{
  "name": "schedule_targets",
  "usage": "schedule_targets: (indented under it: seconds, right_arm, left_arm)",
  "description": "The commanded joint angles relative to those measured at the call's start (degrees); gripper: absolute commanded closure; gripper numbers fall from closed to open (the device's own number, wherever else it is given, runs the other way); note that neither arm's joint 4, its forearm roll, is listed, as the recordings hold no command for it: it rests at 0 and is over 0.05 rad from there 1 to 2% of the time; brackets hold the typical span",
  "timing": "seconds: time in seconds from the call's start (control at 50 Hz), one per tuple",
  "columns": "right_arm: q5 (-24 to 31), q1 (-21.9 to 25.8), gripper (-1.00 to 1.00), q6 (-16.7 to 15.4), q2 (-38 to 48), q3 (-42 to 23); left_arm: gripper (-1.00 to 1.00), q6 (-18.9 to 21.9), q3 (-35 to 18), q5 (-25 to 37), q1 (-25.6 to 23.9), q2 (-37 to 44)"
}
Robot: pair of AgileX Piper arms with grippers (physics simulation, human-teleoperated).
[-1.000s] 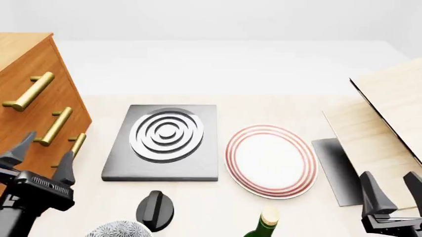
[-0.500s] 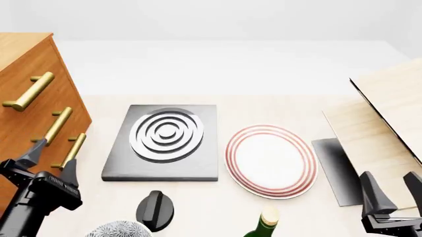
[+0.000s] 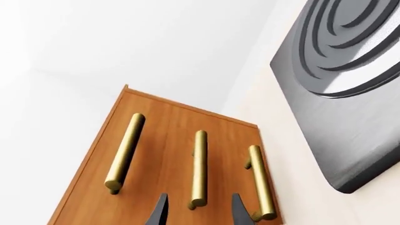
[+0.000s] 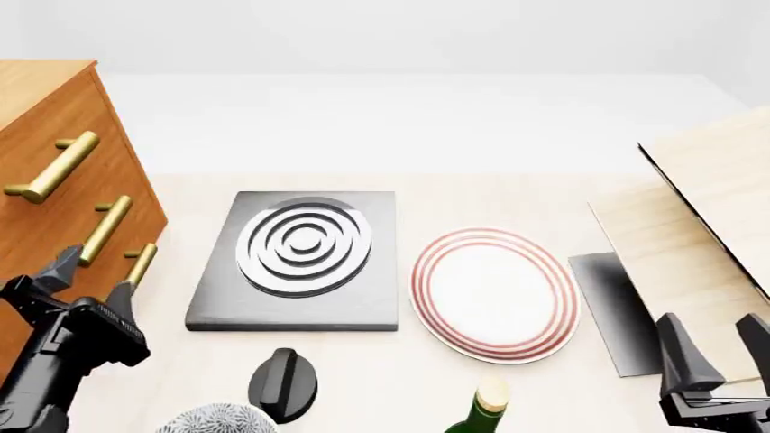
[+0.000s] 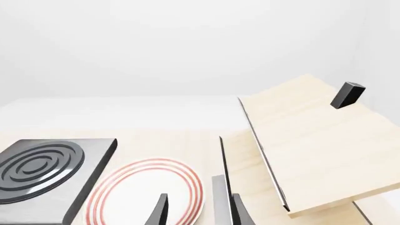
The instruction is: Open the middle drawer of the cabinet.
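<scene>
The orange-brown cabinet [image 4: 49, 108] stands at the table's left edge with three brass bar handles. The middle drawer [image 4: 54, 225] is shut, and its handle [image 4: 105, 230] lies between the top and lowest handles. My left gripper [image 4: 93, 280] is open and empty, just in front of the lower handles. In the left wrist view the cabinet [image 3: 156, 140] fills the lower part, and the left gripper [image 3: 198, 211] straddles the line of the middle drawer's handle [image 3: 198, 168] without touching it. My right gripper [image 4: 716, 347] is open and empty at the front right; it also shows in its own wrist view [image 5: 198, 213].
A grey ringed slab [image 4: 301, 262] and a red-rimmed plate [image 4: 493, 293] lie mid-table. A black knob [image 4: 283, 383], a speckled bowl [image 4: 216, 419] and a green bottle [image 4: 481, 406] stand at the front edge. Pale plywood boards [image 4: 710, 207] and a dark sheet [image 4: 614, 307] are at the right.
My left gripper has shifted a little to the right and lined up closer to the cabinet's middle handle. The right arm has not moved.
</scene>
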Motion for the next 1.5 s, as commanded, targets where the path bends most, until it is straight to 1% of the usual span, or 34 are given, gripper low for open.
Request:
schedule_targets:
  seconds: [0.02,0.2,0.36,0.4,0.44,0.64,0.72,0.96,1.02,1.04,1.1,1.24,1.38,1.5]
  right_arm:
    - [0.01,0.00,-1.00,-0.01,-0.03,0.00]
    - [0.00,0.00,-1.00,0.01,0.00,0.00]
    - [0.00,0.01,-1.00,0.01,0.00,0.00]
    - [0.01,-0.01,-1.00,-0.02,-0.02,0.00]
    - [-0.01,0.00,-1.00,0.01,0.03,0.00]
    - [-0.09,0.04,-1.00,-0.01,0.07,-0.01]
    - [0.01,0.03,-1.00,0.04,0.00,-0.01]
    - [0.24,0.03,-1.00,0.03,-0.24,0.00]
    - [0.21,0.03,-1.00,0.04,-0.20,0.00]
    - [0.24,0.04,-1.00,-0.01,-0.28,0.00]
    - [0.22,0.04,-1.00,-0.01,-0.24,0.00]
    - [0.18,0.04,-1.00,-0.02,-0.21,0.00]
    - [0.09,0.04,-1.00,0.02,-0.09,0.00]
    - [0.12,0.04,-1.00,0.01,-0.13,0.00]
  left_arm:
    - [-1.00,2.92,-4.74,-0.09,2.49,5.01]
    - [-1.00,4.29,-6.88,-0.09,3.47,6.86]
    - [-1.00,3.50,-9.05,-0.09,3.64,10.06]
    - [-1.00,4.01,-10.06,-0.09,4.01,11.03]
    - [-1.00,3.65,-10.69,-0.09,4.17,12.08]
    - [-1.00,4.47,-13.59,-0.09,4.62,13.91]
    - [-1.00,4.21,-14.69,-0.09,5.04,14.96]
    - [-1.00,3.95,-14.45,-0.09,6.16,14.88]
    - [-1.00,2.55,-14.14,-0.09,6.05,15.14]
    - [1.00,2.77,-14.03,-0.09,6.03,14.95]
    - [1.00,2.32,-13.49,-0.09,5.55,15.59]
    - [1.00,2.97,-12.80,-0.09,5.04,14.77]
    - [1.00,4.58,-12.85,-0.09,5.18,14.58]
    - [1.00,6.23,-12.56,-0.09,4.04,13.43]
